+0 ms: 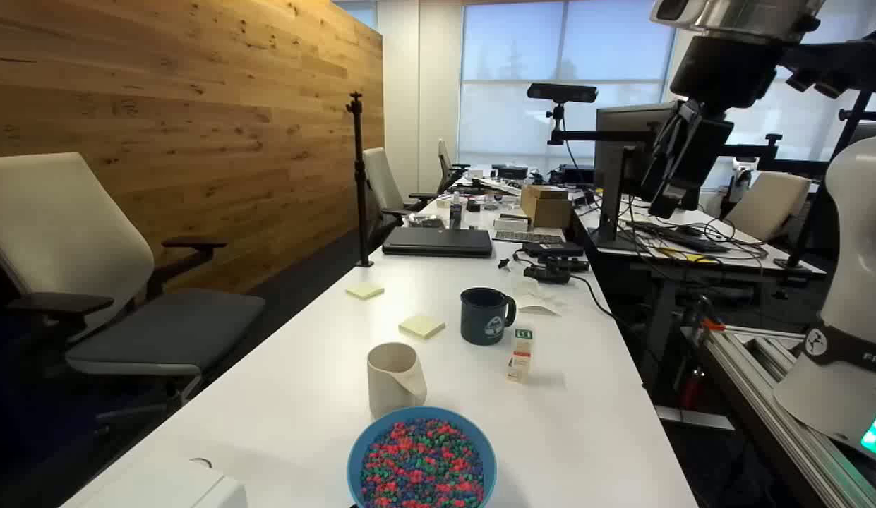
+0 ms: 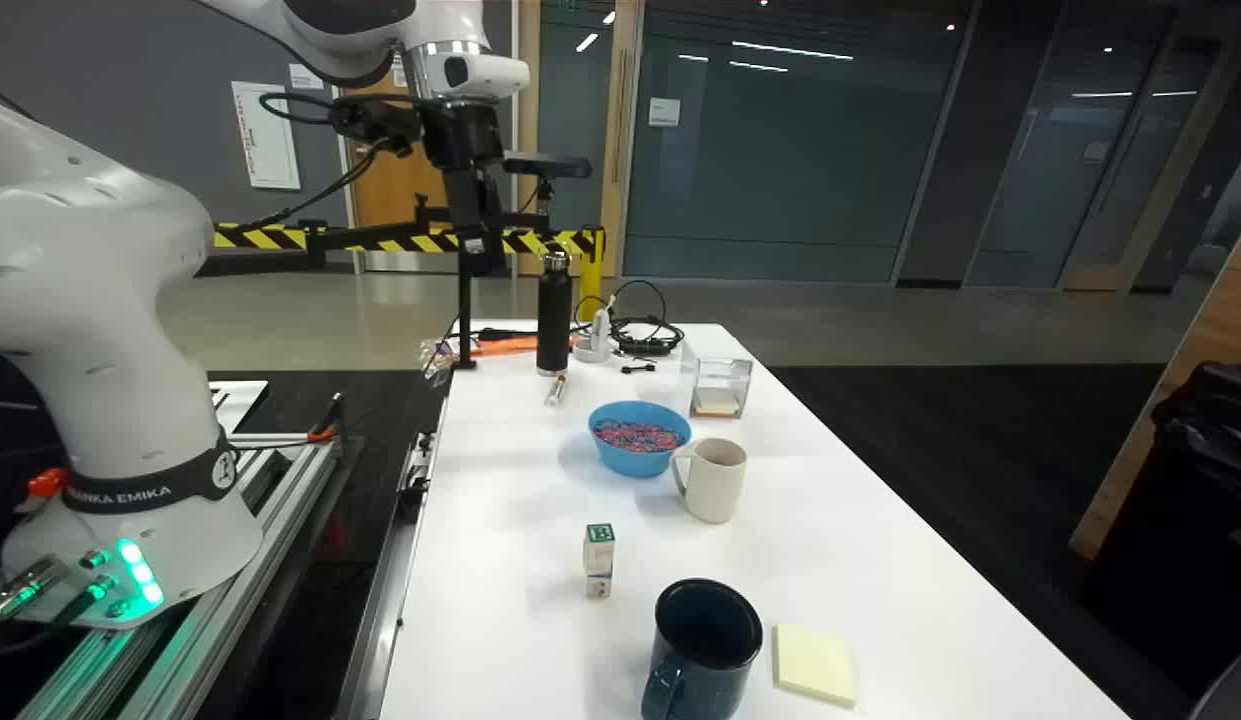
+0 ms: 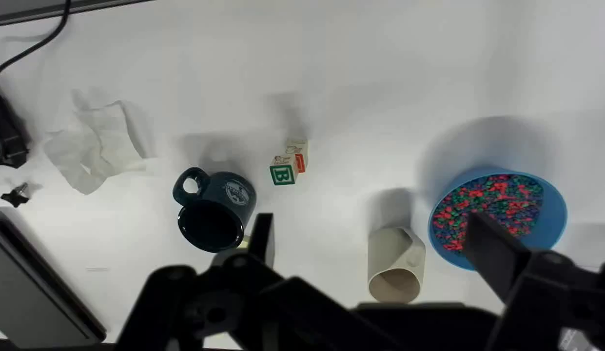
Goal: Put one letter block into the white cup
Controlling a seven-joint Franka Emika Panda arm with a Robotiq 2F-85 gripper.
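Observation:
Two wooden letter blocks stand stacked on the white table. The upper block (image 1: 523,341) has a green letter B on top, clear in the wrist view (image 3: 283,170). The lower block (image 3: 298,152) shows a red side; it is also in an exterior view (image 2: 599,585). The white cup (image 1: 391,384) is cream, upright, with an angular handle; it also shows in an exterior view (image 2: 715,482) and the wrist view (image 3: 391,253). My gripper (image 3: 370,219) is open and empty, high above the table in both exterior views (image 1: 667,204) (image 2: 485,262).
A dark blue mug (image 1: 483,317) stands near the blocks. A blue bowl (image 2: 635,462) of colourful bits is beside the cup. Yellow note pads (image 1: 421,326), crumpled paper (image 3: 95,146), a black laptop (image 1: 438,242) and a clear box (image 2: 721,388) are on the table. A black bottle (image 2: 554,315) stands farther off.

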